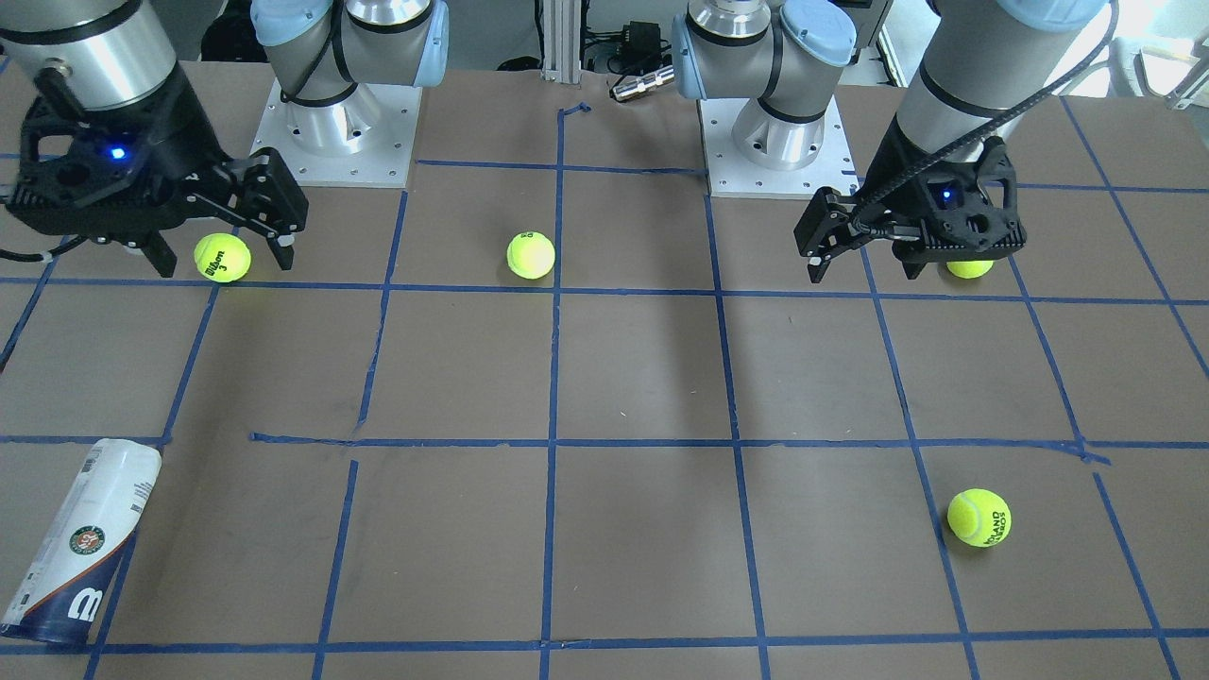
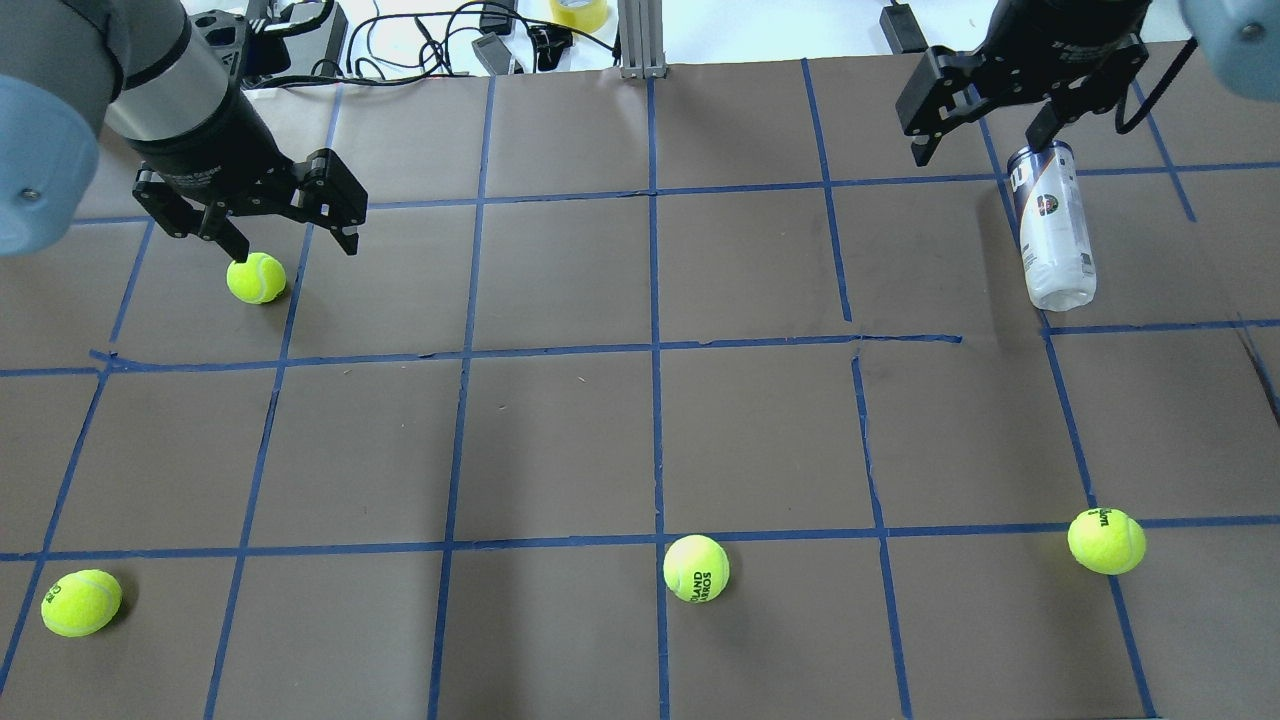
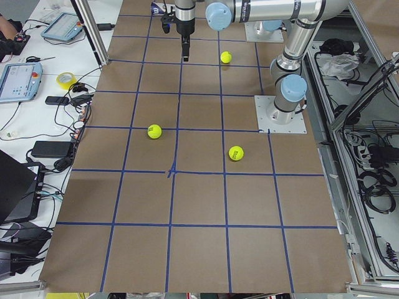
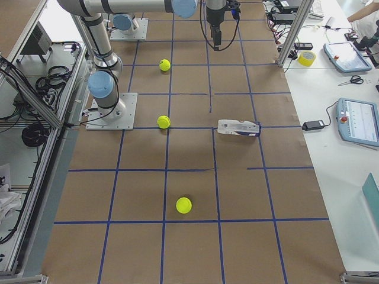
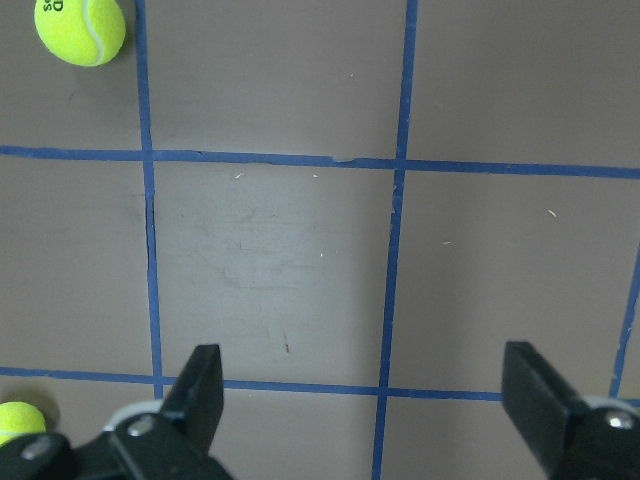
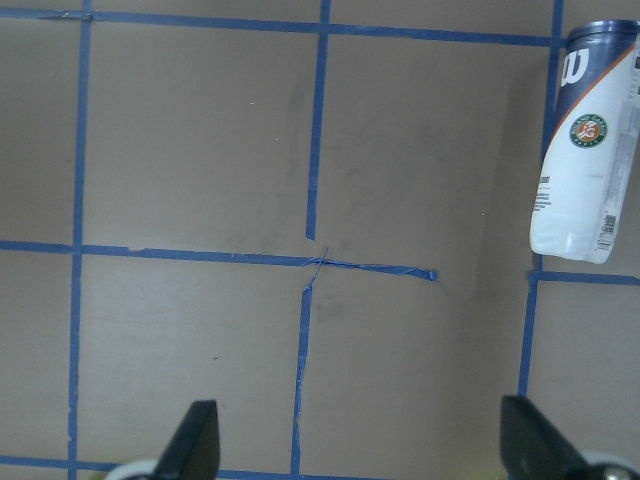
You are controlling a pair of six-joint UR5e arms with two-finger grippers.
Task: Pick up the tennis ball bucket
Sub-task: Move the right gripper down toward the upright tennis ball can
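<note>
The tennis ball bucket [image 2: 1052,230] is a slim white can with a round emblem and a navy band. It lies on its side at the table's far right; it also shows in the front view [image 1: 83,543], the right side view [image 4: 238,128] and the right wrist view [image 6: 588,150]. My right gripper [image 2: 978,150] is open and empty. It hovers above the table, with the can ahead and to the right of its fingers [image 6: 195,445]. My left gripper [image 2: 295,250] is open and empty, high over the far left, next to a yellow ball [image 2: 256,278].
Other yellow tennis balls lie at the near left [image 2: 82,602], near middle [image 2: 696,568] and near right [image 2: 1106,541]. Blue tape lines grid the brown table [image 2: 640,440]. Cables and boxes lie past the far edge [image 2: 420,40].
</note>
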